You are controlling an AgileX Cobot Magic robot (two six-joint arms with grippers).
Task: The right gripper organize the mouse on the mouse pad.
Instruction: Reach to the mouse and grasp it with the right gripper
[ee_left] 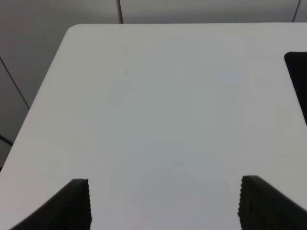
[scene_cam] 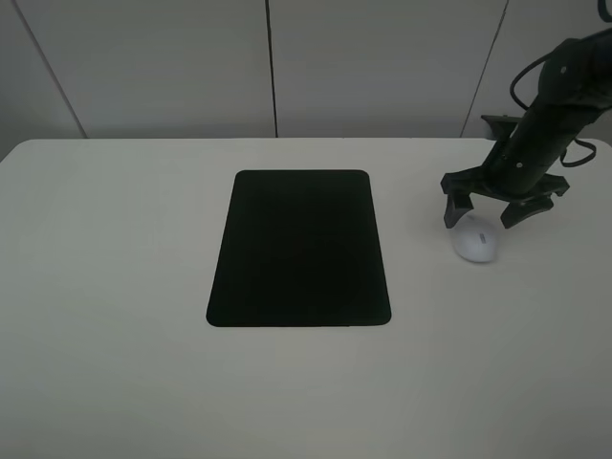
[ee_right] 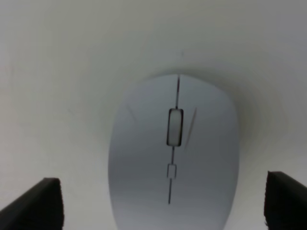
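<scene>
The white mouse [scene_cam: 475, 240] lies on the white table to the right of the black mouse pad [scene_cam: 300, 248], apart from it. My right gripper [scene_cam: 485, 216] hangs just above the mouse with its fingers spread open on either side of it. In the right wrist view the mouse [ee_right: 173, 153] fills the middle, grey scroll wheel up, between the two fingertips [ee_right: 41, 203] at the lower corners, which do not touch it. My left gripper [ee_left: 164, 203] is open and empty over bare table; the pad's edge [ee_left: 297, 76] shows at the side of that view.
The white table [scene_cam: 115, 287] ends at a back edge against grey wall panels. Its rounded back left corner [ee_left: 76, 29] shows in the left wrist view. The right arm [scene_cam: 559, 91] with its cables rises at the back right.
</scene>
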